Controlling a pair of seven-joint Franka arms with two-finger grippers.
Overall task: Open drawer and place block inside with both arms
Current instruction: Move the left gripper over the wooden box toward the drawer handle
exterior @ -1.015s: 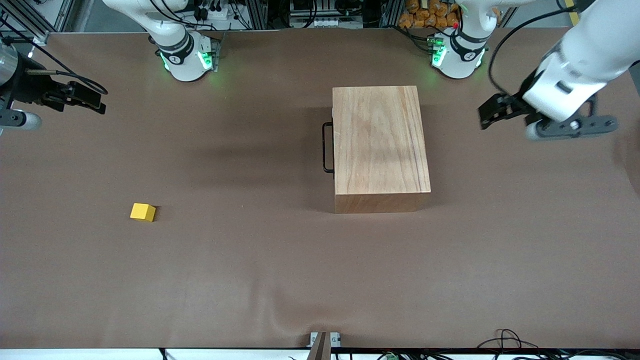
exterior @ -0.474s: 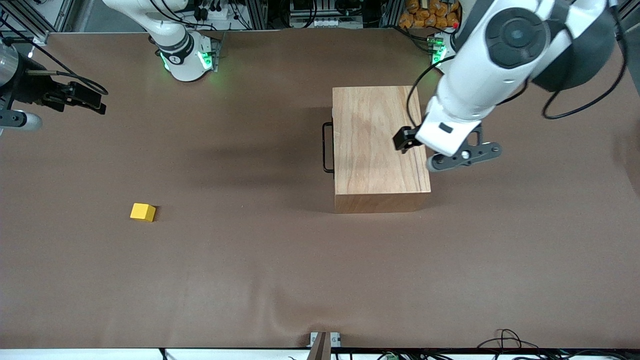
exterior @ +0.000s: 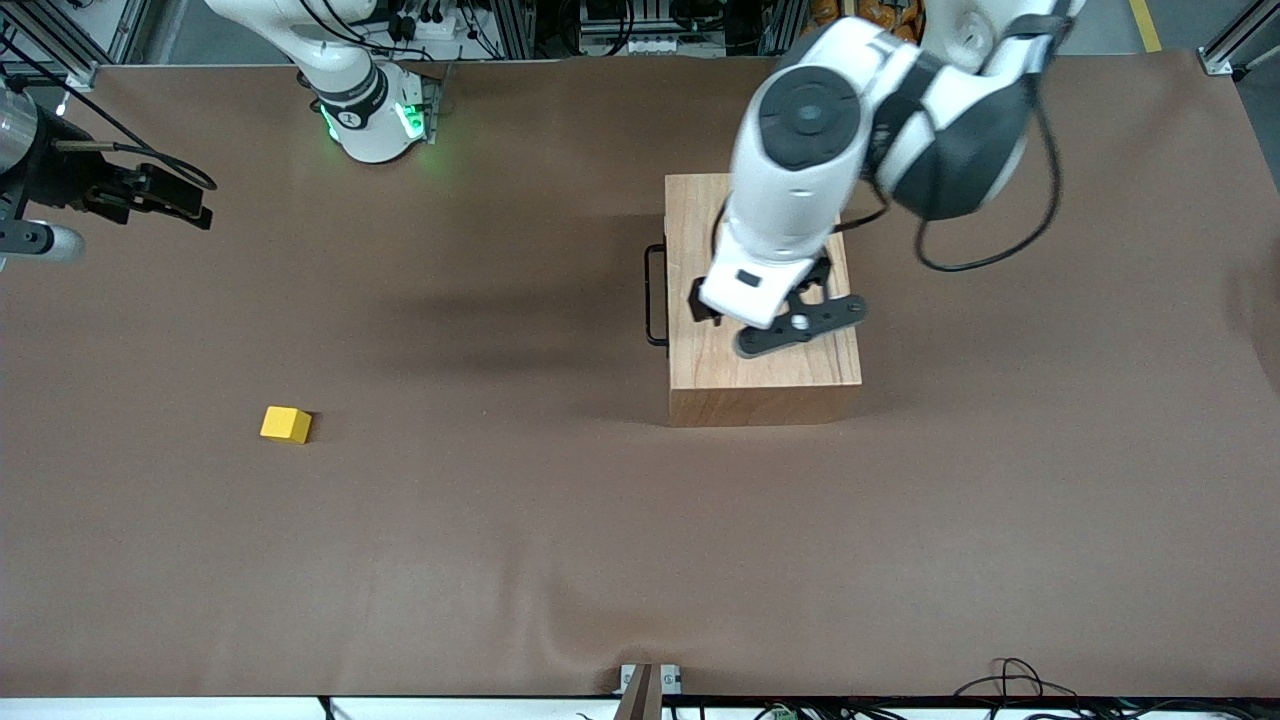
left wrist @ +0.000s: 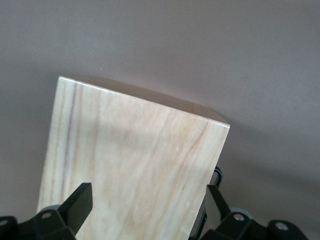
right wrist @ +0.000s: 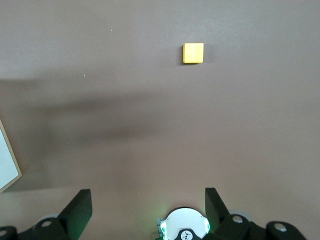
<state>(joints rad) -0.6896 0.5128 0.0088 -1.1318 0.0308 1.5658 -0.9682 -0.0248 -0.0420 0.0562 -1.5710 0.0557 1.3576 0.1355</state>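
The wooden box point(exterior: 762, 390) is the one tall obstacle on the table point(exterior: 600, 560), sitting toward the left arm's end. The left gripper point(exterior: 705, 310) hangs over the box's top, fingers point(left wrist: 80, 202) spread, with its arm crossing above the box. The black handle point(exterior: 654, 296) faces the right arm's end, with bare cloth in front of it. The block point(exterior: 286, 424) sits alone toward the right arm's end, open on all sides. The right gripper point(exterior: 185, 205) waits over that end's edge, fingers point(right wrist: 80, 207) wide.
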